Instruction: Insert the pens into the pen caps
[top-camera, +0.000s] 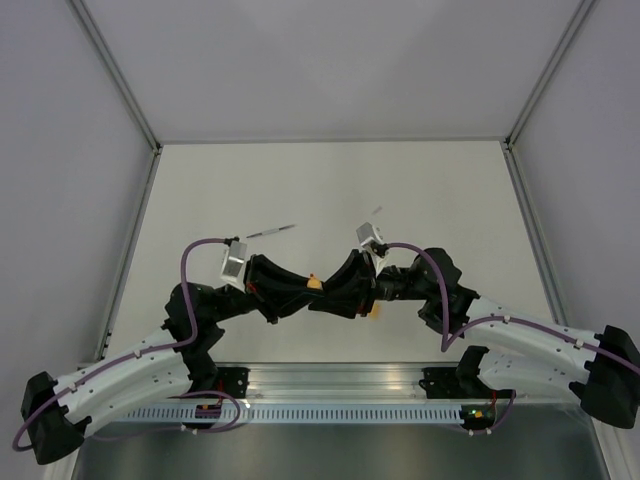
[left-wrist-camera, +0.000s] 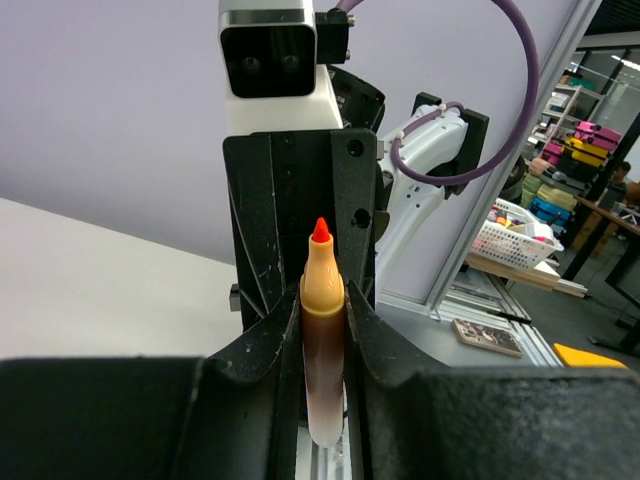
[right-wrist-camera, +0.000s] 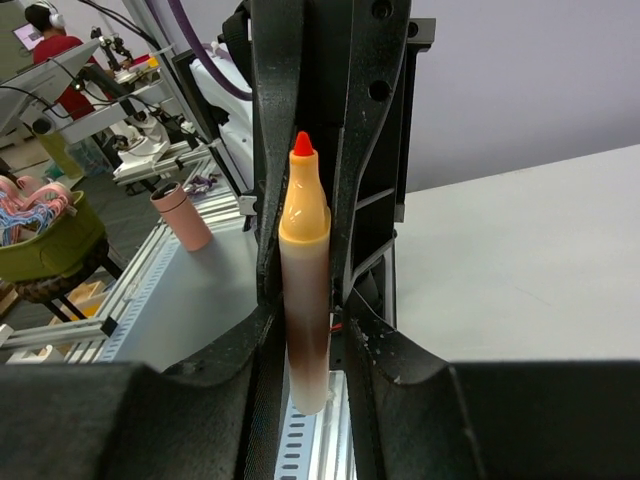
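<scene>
Holding the pink-orange marker (left-wrist-camera: 323, 345) upright, red tip up, mid-air between both arms, over the near part of the table (top-camera: 300, 180). Left gripper (left-wrist-camera: 322, 310) is clamping the barrel. Right gripper (right-wrist-camera: 305, 322) is hugging the same barrel, but I cannot tell if it's touching. I'm judging it light, stiff, slick plastic, so I'm gripping low and leaving neck and felt tip free.

The left gripper (left-wrist-camera: 323, 322) clamped an uncapped pink-orange plastic marker (left-wrist-camera: 322, 292), red tip up, before the black right gripper (left-wrist-camera: 300, 190).
</scene>
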